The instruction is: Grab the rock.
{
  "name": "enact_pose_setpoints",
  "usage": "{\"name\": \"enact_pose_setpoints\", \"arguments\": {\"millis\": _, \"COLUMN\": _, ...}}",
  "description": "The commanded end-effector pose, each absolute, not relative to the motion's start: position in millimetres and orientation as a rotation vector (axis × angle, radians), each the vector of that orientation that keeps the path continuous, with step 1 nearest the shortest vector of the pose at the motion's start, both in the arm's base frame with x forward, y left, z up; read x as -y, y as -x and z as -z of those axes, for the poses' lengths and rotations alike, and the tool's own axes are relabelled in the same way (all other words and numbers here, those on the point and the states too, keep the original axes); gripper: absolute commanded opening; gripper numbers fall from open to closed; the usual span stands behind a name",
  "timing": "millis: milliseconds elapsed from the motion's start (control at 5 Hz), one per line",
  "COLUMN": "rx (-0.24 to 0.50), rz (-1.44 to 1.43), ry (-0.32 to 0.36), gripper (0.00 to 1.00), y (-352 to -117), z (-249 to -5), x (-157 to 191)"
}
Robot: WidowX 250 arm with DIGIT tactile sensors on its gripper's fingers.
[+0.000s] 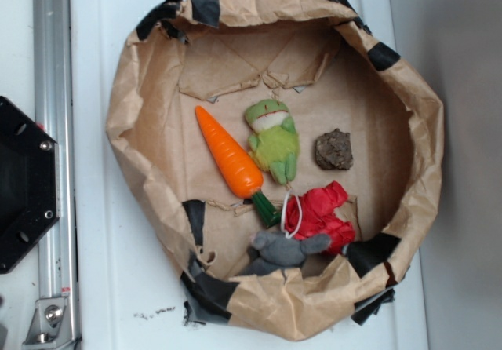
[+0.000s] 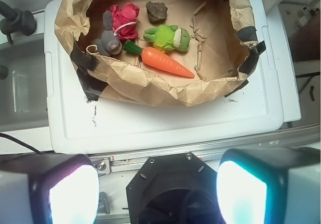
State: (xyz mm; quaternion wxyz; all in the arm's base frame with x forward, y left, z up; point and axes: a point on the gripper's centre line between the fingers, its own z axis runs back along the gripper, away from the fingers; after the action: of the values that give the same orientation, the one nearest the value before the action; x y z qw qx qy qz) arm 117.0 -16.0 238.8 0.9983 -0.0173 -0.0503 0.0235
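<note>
Rock (image 1: 333, 149) in paper basin (image 1: 408, 107), right of plush frog (image 1: 274, 142).

A shallow basin of crumpled brown paper (image 1: 133, 122), patched along its rim with strips of black tape (image 1: 208, 9), is set on a white plastic surface (image 1: 102, 287). Inside it, an orange toy carrot (image 1: 229, 153) with a green stem is laid diagonally. Just beside the carrot, a green plush toy (image 1: 274, 140) is laid on its back. A crumpled red cloth (image 1: 323, 215) with a white cord loop is seen near the lower wall, and a grey plush mouse (image 1: 284, 251) is pressed against it. A metal rail (image 1: 53, 130) is seen along the left edge.
</note>
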Motion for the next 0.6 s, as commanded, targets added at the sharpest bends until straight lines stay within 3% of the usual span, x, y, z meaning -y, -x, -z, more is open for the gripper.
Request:
{"name": "enact_pose_setpoints", "arguments": {"millis": 0, "rx": 0.101, "rz": -0.047, "ry": 0.035, "gripper": 1.0, "y": -117, "z": -239, "x": 16}}
{"name": "enact_pose_setpoints", "arguments": {"millis": 200, "rx": 0.201, "rz": 0.151, "ry": 0.153, "gripper": 1.0, "y": -150, "z": -214, "x": 25}}
{"name": "enact_pose_setpoints", "arguments": {"millis": 400, "rx": 0.335, "rz": 0.118, "ry": 0.122, "gripper": 1.0, "y": -197, "z": -188, "x": 26}}
